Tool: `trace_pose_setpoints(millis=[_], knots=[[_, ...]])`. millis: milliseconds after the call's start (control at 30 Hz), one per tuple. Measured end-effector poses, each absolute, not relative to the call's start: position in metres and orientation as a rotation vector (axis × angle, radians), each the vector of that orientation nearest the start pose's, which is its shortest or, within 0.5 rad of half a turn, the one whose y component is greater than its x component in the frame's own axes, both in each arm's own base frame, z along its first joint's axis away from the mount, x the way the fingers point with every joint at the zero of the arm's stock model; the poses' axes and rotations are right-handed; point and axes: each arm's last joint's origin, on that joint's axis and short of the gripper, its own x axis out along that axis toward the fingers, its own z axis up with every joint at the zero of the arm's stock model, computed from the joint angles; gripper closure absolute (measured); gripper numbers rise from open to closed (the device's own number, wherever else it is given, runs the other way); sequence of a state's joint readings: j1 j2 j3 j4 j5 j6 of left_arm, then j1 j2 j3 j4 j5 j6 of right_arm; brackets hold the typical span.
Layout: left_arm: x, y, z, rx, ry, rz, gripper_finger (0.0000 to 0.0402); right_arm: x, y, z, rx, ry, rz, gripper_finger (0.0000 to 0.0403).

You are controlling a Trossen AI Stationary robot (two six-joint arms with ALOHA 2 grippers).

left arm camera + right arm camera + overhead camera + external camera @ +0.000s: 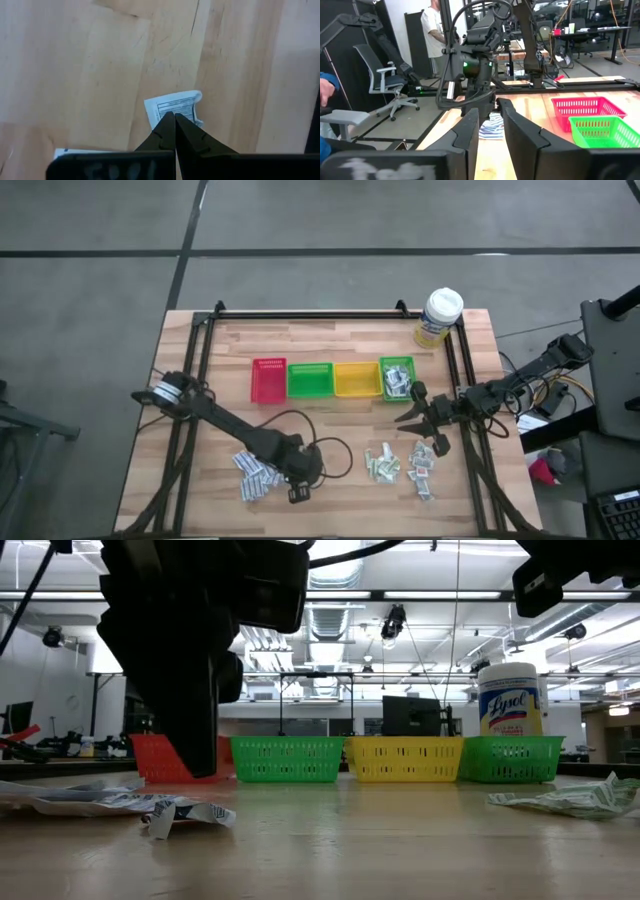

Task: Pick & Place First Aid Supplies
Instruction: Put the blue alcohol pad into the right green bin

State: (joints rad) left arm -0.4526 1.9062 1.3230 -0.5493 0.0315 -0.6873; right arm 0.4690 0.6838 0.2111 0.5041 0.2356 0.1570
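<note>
The left gripper [298, 493] is low over the near part of the pale wooden surface [330, 440], its dark fingers [170, 131] pressed together, their tips a little above a small white printed sachet [174, 108] lying flat on the wood. The right gripper [412, 418] hangs above the surface just in front of the right-hand green bin, its fingers spread a little with nothing between them.

Four small slotted plastic bins stand in a row across the middle of the surface: a red bin [268, 379], a green bin [309, 379], a yellow bin [356, 378] and a second green bin [397, 377], this last one holding several sachets. A yellow wipes tub with a white lid [439, 316] stands at the far right corner.

The first aid supplies lie in loose heaps on the near half: a white-and-blue pile [255, 473] just beside the left gripper, a pale green cluster [382, 463] toward the right, and a white-and-red scatter [424, 468] beside that.

In the right wrist view, a person in a white shirt [433, 27] stands in the room beyond.
</note>
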Motion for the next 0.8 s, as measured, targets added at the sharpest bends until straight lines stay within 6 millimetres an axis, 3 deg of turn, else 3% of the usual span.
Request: trace_pose_setpoints(millis=[167, 600, 800], knots=[[0.346, -0.169, 0.179, -0.335, 1.205, -0.047, 0.0401, 0.143, 0.065, 0.215, 0.167, -0.011, 0.235, 0.0326], [0.343, -0.176, 0.179, 0.108, 1.154, -0.387, 0.0401, 0.143, 0.065, 0.215, 0.167, -0.011, 0.235, 0.0321], [0.345, -0.182, 0.182, 0.204, 1.073, -0.470, 0.0401, 0.143, 0.065, 0.215, 0.167, -0.011, 0.236, 0.0311]])
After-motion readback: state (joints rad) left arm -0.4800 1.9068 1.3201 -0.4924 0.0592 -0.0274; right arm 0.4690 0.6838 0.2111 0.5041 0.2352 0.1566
